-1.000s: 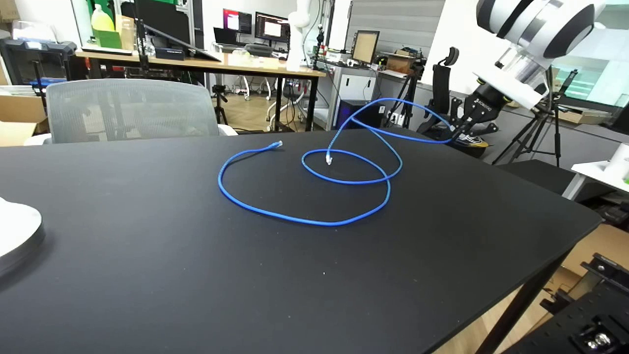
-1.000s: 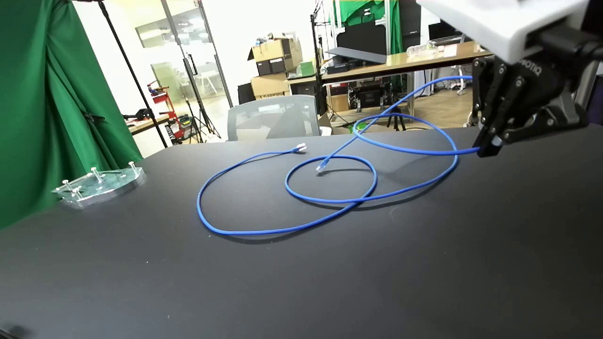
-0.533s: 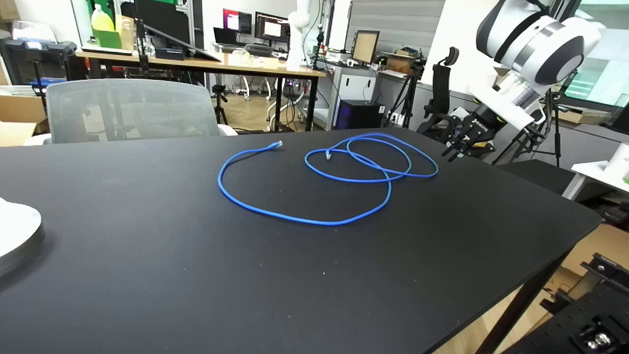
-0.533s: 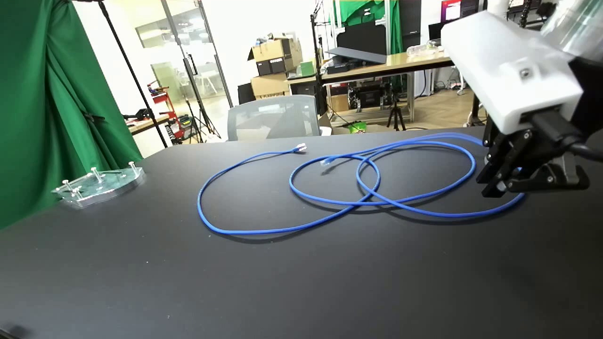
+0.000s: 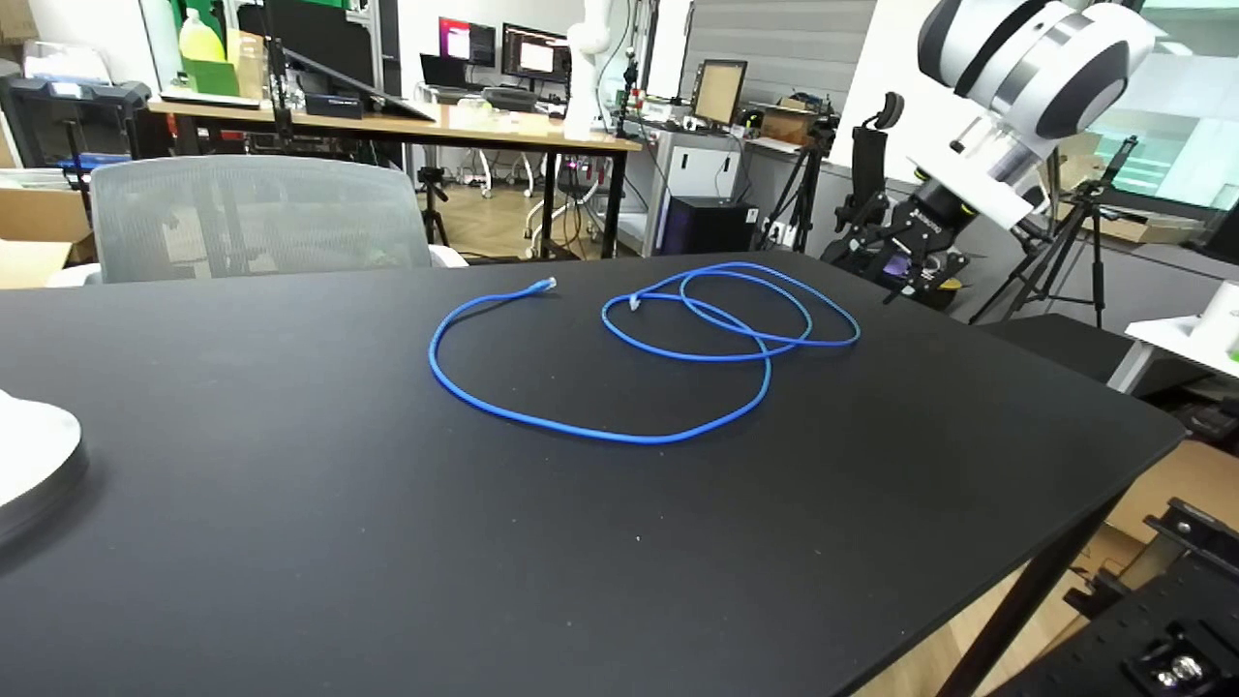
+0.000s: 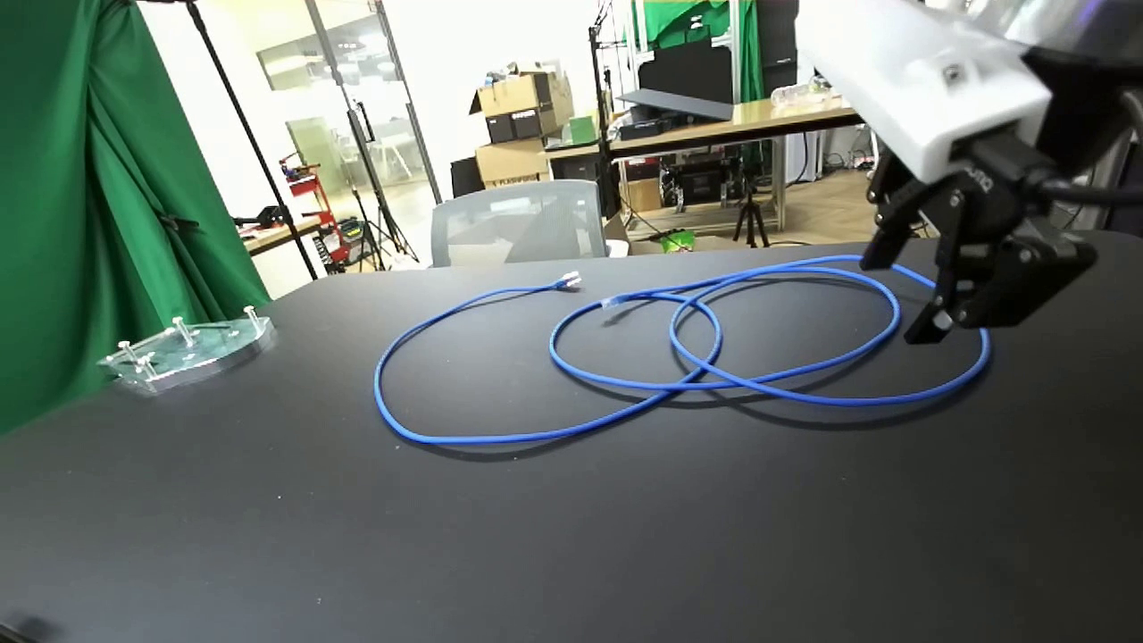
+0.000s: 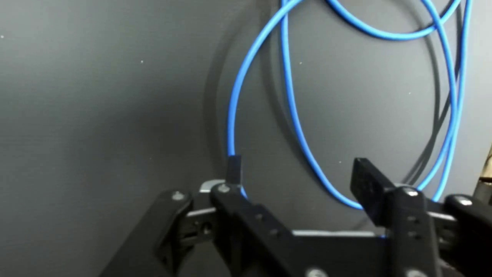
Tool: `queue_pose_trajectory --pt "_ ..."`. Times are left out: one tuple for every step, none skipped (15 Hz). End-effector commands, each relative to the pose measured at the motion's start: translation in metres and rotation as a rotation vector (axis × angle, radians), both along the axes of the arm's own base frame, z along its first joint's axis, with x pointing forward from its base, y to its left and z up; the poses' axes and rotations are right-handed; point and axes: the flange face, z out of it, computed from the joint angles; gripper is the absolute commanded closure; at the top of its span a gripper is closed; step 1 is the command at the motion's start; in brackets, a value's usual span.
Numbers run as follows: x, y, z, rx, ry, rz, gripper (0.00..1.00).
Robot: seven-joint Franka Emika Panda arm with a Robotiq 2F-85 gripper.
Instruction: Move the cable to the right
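The blue cable [image 5: 647,440] [image 6: 500,441] rests in loose overlapping loops on the black table, its two clear-tipped ends [image 5: 544,285] [image 6: 611,302] toward the far side. Shadows set off from the cord show that parts of the loops arch slightly above the surface. Over the rightmost loop hovers my gripper [image 6: 902,299], its jaws apart. In the wrist view, the gripper [image 7: 296,163] has nothing between its fingertips. There the cable [image 7: 294,107] runs below the jaws, and one stretch passes behind the left finger [image 7: 234,169], which partly hides it.
A clear plate with upright posts [image 6: 187,353] stands at the table's left side in an exterior view. A white rounded object [image 5: 39,445] sits at the left. A grey mesh chair [image 5: 261,218] is behind the far edge. The black table's [image 5: 968,436] right edge slopes toward the camera.
A second ago the jaws were shut on the cable, holding a loop up. They have opened, the loop has dropped onto the table, and the gripper has since risen slightly.
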Motion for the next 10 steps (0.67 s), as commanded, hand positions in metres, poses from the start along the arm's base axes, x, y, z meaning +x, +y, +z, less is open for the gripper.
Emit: queue_pose_trajectory --pt "0.009 0.042 0.05 -0.075 0.062 0.146 0.0" --pt "0.012 0.057 0.061 -0.095 0.104 0.222 0.0" --pt "0.015 0.071 0.07 -0.11 0.128 0.293 0.0" --pt "0.018 0.086 0.079 -0.122 0.158 0.362 0.0" --pt "0.02 0.1 0.087 -0.136 0.191 0.431 0.0" --pt "0.022 0.112 0.093 -0.142 0.216 0.502 0.0" --pt "0.023 0.123 0.1 -0.15 0.243 0.572 0.0" --pt "0.025 0.135 0.104 -0.147 0.266 0.638 0.0" --pt "0.025 0.145 0.108 -0.149 0.289 0.701 0.0" --pt "0.026 0.155 0.109 -0.148 0.313 0.76 0.0"
